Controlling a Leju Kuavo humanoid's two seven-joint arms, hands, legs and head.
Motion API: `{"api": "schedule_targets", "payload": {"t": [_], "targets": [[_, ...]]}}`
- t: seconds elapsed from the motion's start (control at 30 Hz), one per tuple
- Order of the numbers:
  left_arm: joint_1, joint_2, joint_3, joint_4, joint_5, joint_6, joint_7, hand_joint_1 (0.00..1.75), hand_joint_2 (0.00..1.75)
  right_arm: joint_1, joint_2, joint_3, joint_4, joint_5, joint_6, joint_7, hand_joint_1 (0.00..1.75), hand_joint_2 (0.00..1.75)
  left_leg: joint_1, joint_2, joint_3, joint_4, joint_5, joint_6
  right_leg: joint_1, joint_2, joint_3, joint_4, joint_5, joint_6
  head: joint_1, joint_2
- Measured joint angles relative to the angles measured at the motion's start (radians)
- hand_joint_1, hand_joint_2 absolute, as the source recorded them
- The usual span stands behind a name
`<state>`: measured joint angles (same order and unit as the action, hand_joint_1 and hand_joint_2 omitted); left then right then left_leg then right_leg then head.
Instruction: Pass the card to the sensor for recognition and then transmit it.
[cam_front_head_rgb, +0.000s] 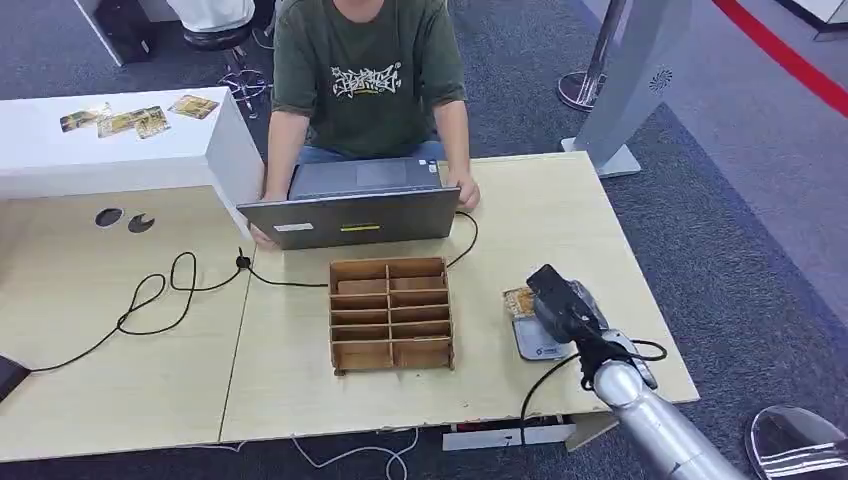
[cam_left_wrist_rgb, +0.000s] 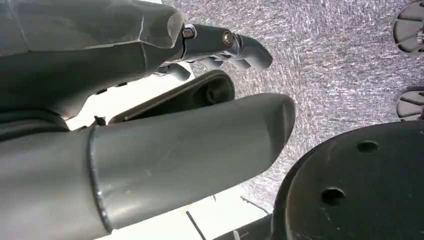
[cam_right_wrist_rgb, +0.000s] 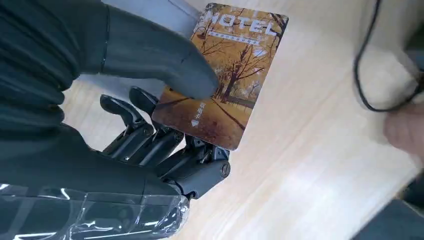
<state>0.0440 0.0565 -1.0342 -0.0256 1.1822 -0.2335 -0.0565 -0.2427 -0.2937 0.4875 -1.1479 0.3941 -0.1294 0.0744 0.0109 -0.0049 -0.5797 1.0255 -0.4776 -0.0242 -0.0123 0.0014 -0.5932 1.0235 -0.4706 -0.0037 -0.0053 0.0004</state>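
Note:
An orange hotel card with an autumn-tree picture is pinched in my right hand, thumb on its face and fingers beneath it. In the head view that right hand is at the table's right side, and the card sticks out toward the wooden box. The hand is over the flat grey sensor pad, whose grey surface lies just in front of the card. My left hand hangs over carpet, its fingers loosely apart and holding nothing.
A wooden slotted box stands mid-table. Behind it a person works at a laptop, with one hand near a black cable. Several spare cards lie on the white counter.

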Motion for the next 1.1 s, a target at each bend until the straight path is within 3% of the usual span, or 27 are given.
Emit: {"api": "schedule_targets", "payload": {"t": [0.33, 0.53, 0.77, 1.1], "targets": [[0.0, -0.008, 0.002, 0.0, 0.003, -0.003, -0.009, 0.0, 0.0, 0.054, -0.001, -0.048, -0.145, -0.004, -0.028, -0.025, 1.75, 1.75, 0.0, 0.0, 0.0, 0.0, 0.0, 0.0, 0.0, 0.0, 0.0, 0.0, 0.0, 0.0, 0.0, 0.0], [-0.001, -0.01, 0.002, 0.0, -0.006, -0.003, -0.015, 0.0, 0.0, 0.05, 0.014, -0.048, -0.164, 0.07, -0.113, -0.062, 1.75, 1.75, 0.0, 0.0, 0.0, 0.0, 0.0, 0.0, 0.0, 0.0, 0.0, 0.0, 0.0, 0.0, 0.0, 0.0], [-0.007, -0.011, 0.002, 0.0, -0.028, 0.003, -0.011, 0.0, 0.0, -0.031, 0.091, -0.034, -0.116, 0.288, -0.259, -0.06, 1.75, 1.75, 0.0, 0.001, 0.0, 0.0, 0.001, -0.001, 0.0, 0.001, 0.0, 0.001, 0.0, 0.0, 0.0, 0.0], [-0.018, 0.003, 0.002, -0.008, -0.064, 0.015, 0.007, 0.0, 0.0, -0.229, 0.207, 0.01, 0.052, 0.47, -0.329, -0.029, 1.75, 1.75, 0.0, 0.001, 0.0, 0.0, 0.002, -0.001, 0.0, 0.001, -0.001, 0.001, 0.001, -0.001, 0.0, 0.0]]}}
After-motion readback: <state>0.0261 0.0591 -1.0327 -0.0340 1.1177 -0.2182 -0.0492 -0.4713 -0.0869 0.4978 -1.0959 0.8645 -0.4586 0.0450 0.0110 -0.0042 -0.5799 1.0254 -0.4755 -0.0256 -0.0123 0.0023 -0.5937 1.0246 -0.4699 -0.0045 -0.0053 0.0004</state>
